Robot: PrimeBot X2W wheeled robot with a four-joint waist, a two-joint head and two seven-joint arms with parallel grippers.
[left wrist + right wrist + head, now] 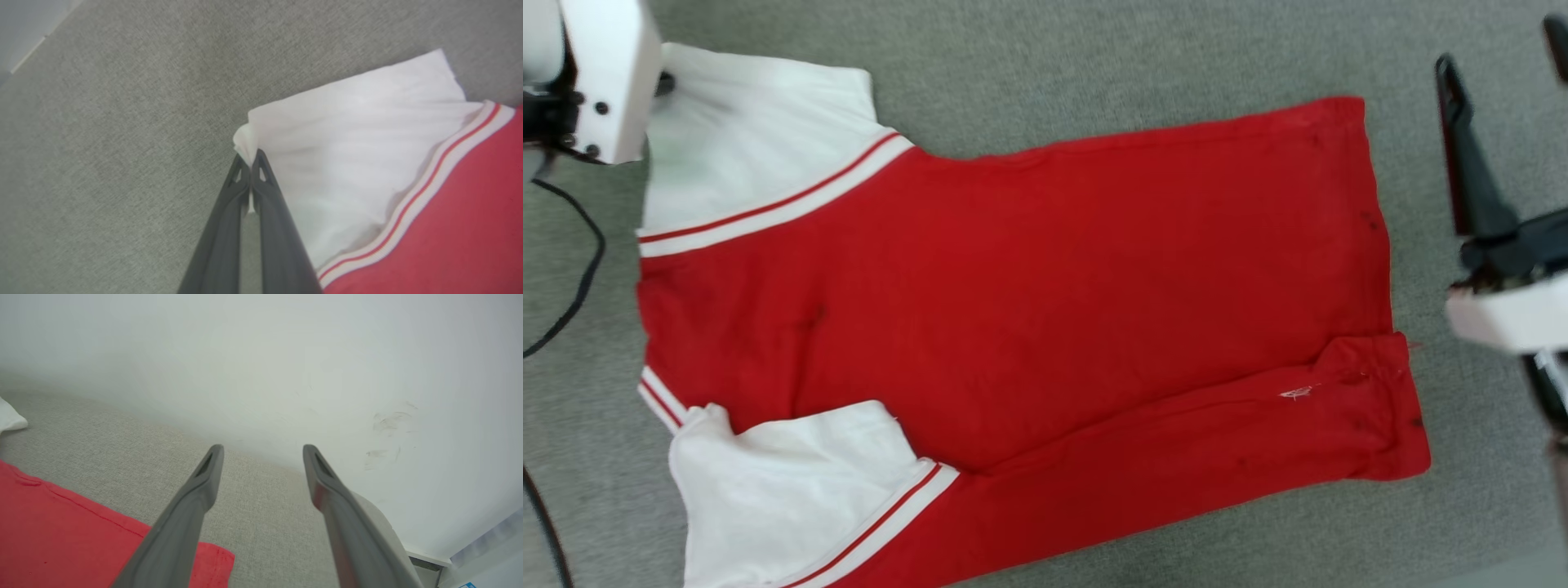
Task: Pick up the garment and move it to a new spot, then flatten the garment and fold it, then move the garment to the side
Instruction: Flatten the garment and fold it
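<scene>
A grey woven surface [1094, 57] lay under everything, and a pale, scuffed wall [261, 355] rose behind its far edge in the right wrist view. At the far left of the head view a thin black cable [580, 269] curved over the grey cloth. Just above it the left gripper [250, 161] reached to the far white sleeve [355, 163], its jaws closed tight on that sleeve's outer corner, where a small bunch of white fabric was pinched up between the tips. The garment [1029, 302] lay spread sideways across the middle of the surface. Its two white sleeves with red-and-white stripe trim were to the left and its red body ran rightward to the hem. The near long side was turned over on itself in a narrow fold, and a second sleeve [792, 490] rested at the lower left. To the right of the hem, apart from the cloth, the right gripper [263, 451] hung over bare surface with its jaws spread wide and nothing between them.
</scene>
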